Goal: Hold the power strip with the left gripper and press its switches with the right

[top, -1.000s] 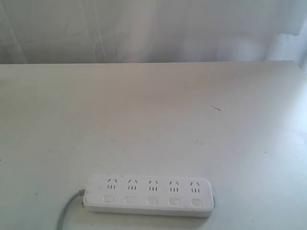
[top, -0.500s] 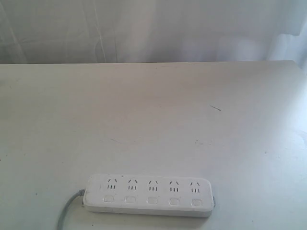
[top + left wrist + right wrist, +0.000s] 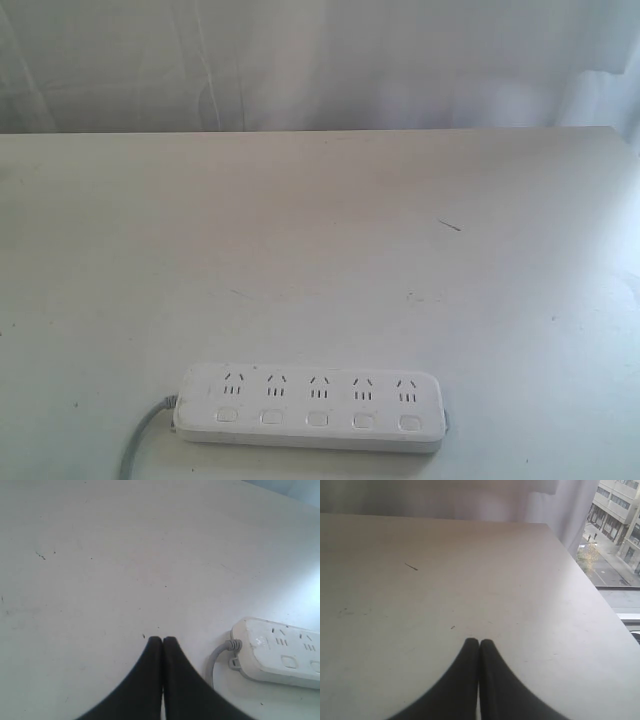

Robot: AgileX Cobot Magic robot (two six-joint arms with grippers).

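Lying on the white table (image 3: 320, 250) before curtains (image 3: 320, 60), power strip (image 3: 312, 407); left gripper (image 3: 162, 639), right gripper (image 3: 479, 641) each closed, empty

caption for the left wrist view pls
Left gripper, shut, over the white table, apart from the power strip's corded end.

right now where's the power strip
In the exterior view the power strip lies flat on the table at the bottom, about mid-width, grey cord leaving its left end; the left gripper is near that end, not touching.
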